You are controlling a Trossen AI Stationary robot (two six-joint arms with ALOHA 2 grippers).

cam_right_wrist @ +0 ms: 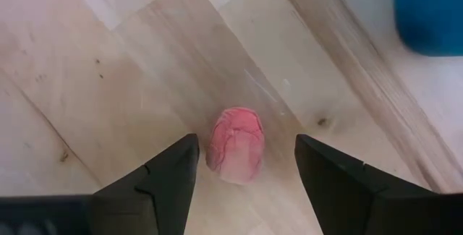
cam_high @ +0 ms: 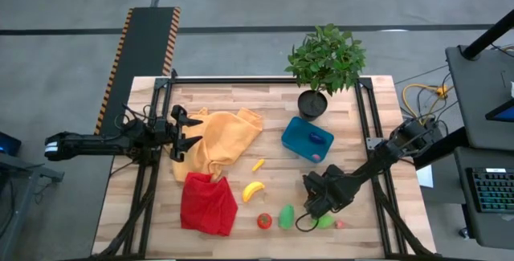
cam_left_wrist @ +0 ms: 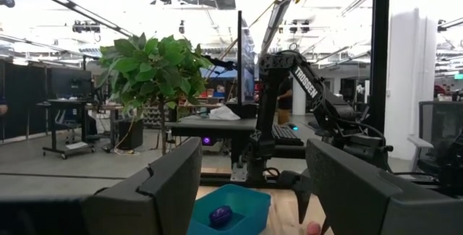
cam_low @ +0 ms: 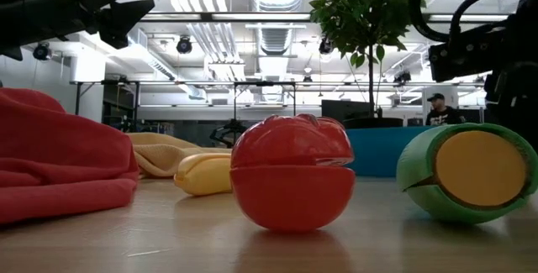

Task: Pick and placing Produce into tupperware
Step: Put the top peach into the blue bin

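Right tool [cam_right_wrist: 246,164]: fingers spread apart, hanging low over the tabletop's [cam_high: 241,104] near right part; a small pink piece [cam_right_wrist: 236,144] lies on the wood between the two fingers, not pinched
Left tool [cam_high: 186,135]: fingers spread, holding nothing; raised at the left side, over the edge of the orange cloth [cam_high: 221,140]; this arm waits
Tupperware [cam_high: 307,138]: teal-blue container on the right half of the tabletop, just in front of the black pot of the leafy plant [cam_high: 325,59]; a purple eggplant [cam_high: 316,139] lies inside it, and a small pink thing shows at its near edge
Banana [cam_high: 254,190]: on the wood near the middle, right of the red cloth [cam_high: 208,204]; a small yellow piece [cam_high: 258,165] lies beyond it, toward the container
Tomato [cam_high: 264,222]: at the near edge; a green piece [cam_high: 286,217] stands just to its right, apart from it
Second green piece [cam_high: 325,222]: near the right tool; I cannot tell whether they touch
Background: a person [cam_low: 435,109] shows far off in the low view
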